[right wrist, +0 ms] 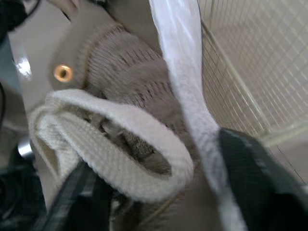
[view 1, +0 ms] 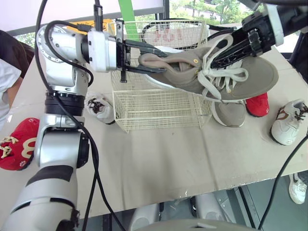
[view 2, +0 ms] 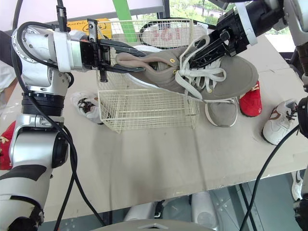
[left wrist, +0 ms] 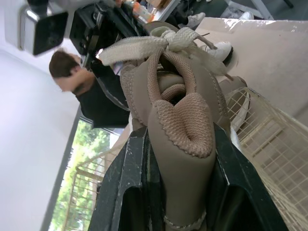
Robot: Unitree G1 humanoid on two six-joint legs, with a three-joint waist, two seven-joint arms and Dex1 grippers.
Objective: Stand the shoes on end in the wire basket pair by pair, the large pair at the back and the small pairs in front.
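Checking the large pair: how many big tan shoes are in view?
2. The held tan shoe hangs over the wire basket, left gripper on its heel, right gripper at its laces. The second tan shoe lies on the table right of the basket, partly hidden by the held shoe.

A lab-like test room: covered table point(view 1: 168, 159), large windows point(view 1: 192, 7), a person point(view 1: 8, 72) seated alongside.

Bright daylight comes from windows point(view 1: 207, 7) behind the wire basket point(view 1: 159, 108); soft shadows lie on the table point(view 1: 168, 163) in front of it. In the right wrist view, the grey shoe point(right wrist: 120, 82) is blurred.
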